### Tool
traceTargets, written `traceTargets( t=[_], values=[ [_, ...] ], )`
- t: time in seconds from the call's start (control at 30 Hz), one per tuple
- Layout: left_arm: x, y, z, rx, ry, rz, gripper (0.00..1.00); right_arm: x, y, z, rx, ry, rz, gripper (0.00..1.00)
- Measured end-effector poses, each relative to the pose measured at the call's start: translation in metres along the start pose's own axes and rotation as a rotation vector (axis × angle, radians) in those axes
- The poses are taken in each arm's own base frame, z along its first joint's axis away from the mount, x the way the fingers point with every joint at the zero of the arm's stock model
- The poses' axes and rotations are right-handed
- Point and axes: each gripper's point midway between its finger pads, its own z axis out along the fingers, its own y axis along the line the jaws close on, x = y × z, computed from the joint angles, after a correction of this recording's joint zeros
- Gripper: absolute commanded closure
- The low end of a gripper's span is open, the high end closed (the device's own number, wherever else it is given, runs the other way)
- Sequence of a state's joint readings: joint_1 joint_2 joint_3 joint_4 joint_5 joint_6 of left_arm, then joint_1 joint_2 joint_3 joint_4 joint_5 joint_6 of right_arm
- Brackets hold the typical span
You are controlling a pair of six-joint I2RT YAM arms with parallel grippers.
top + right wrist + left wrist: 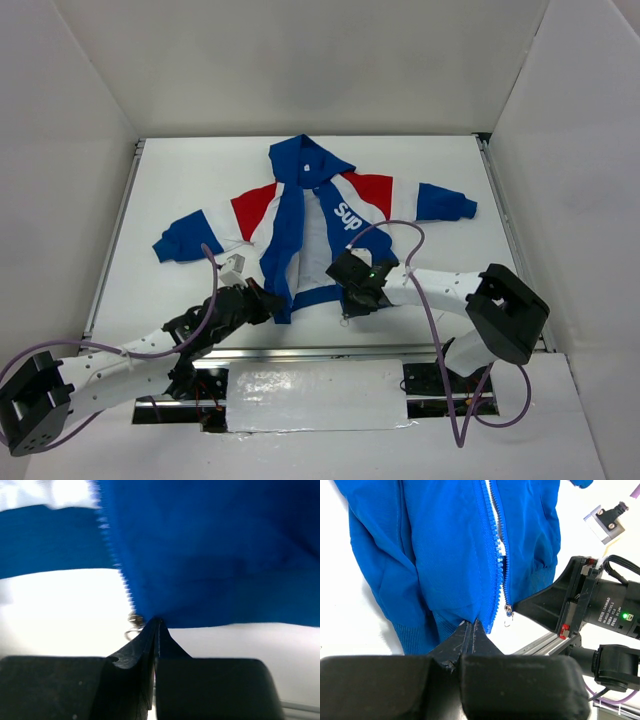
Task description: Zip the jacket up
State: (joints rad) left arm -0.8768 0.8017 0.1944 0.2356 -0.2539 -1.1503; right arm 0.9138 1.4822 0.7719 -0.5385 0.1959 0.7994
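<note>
The jacket (320, 215) lies flat on the white table, hood at the far end. Its front is open and shows white lining between the blue panels. My left gripper (270, 302) is shut on the bottom hem of the jacket's left front panel; its fingertips (470, 625) pinch blue fabric beside the zipper teeth (496, 555). My right gripper (349, 291) is shut on the bottom corner of the right front panel (210, 555), its tips (158, 621) on the hem. The metal zipper slider (134, 619) with its ring pull hangs just left of them and also shows in the left wrist view (508, 611).
A metal rail (300, 352) runs along the table's near edge, close under both grippers. Side rails (112, 235) and white enclosure walls bound the table. The right arm's purple cable (425, 290) loops over its wrist. The right gripper's black body (560, 605) sits close to my left fingers.
</note>
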Motion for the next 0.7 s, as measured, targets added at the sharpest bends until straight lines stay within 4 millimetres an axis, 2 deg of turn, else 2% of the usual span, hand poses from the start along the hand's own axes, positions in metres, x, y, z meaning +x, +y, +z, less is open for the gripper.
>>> traceTargets(
  t=[0.43, 0.7],
  values=[
    [-0.008, 0.004, -0.002, -0.026, -0.006, 0.017, 1.00, 0.006, 0.057, 0.006, -0.186, 0.059, -0.004, 1.00],
    [-0.020, 0.014, -0.004, -0.073, -0.027, 0.031, 1.00, 0.001, 0.082, 0.008, -0.224, 0.080, 0.046, 1.00]
  ],
)
